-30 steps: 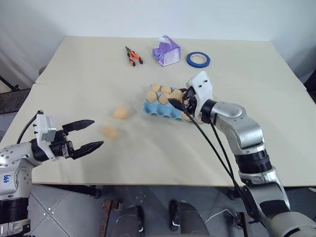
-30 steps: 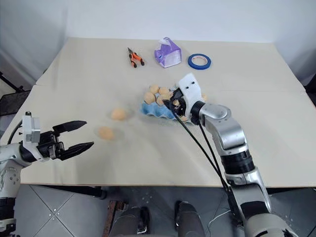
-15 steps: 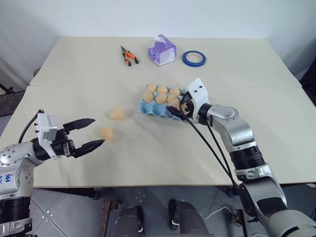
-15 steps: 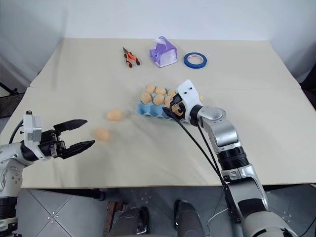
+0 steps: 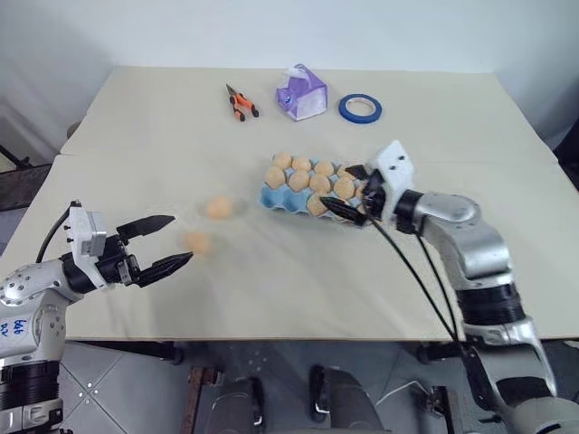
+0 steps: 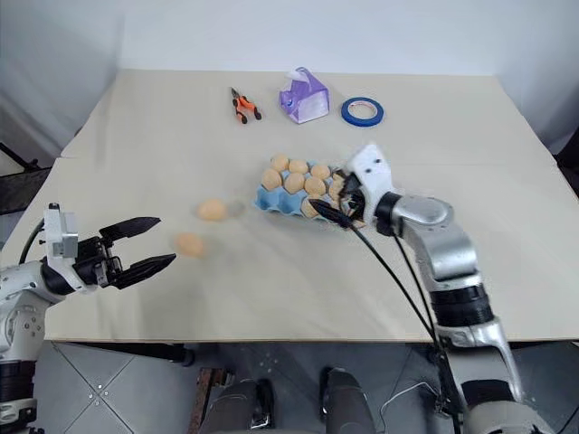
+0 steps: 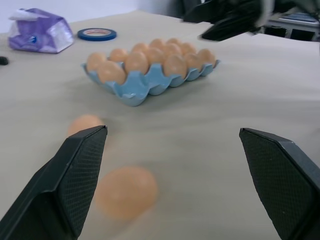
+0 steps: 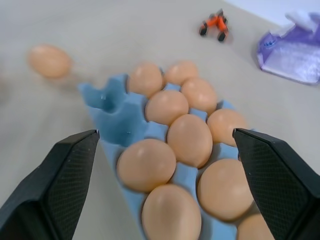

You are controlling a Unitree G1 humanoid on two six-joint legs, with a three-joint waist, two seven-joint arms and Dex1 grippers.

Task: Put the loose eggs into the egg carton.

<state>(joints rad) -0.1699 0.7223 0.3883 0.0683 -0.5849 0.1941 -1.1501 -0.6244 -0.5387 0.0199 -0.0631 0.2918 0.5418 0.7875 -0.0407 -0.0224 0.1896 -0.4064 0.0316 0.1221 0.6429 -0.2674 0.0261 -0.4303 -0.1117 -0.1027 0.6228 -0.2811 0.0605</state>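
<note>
The egg carton [image 5: 312, 192] is seen lying flat near the middle of the surface [image 5: 271, 136], its long axis running left to right and angled slightly nearer toward the right. Its cups are mostly filled with eggs; two cups at the near left are seen bare in the right wrist view. Two loose eggs [image 5: 218, 207] [image 5: 198, 241] are found on the surface to the carton's left, well apart from it. The right gripper [image 5: 355, 192] is held at the carton's right end, jaws wide apart and clamped on nothing. The left gripper [image 5: 163, 242] is held near the surface's front left edge, jaws apart, nothing between them, just beside the nearer loose egg.
</note>
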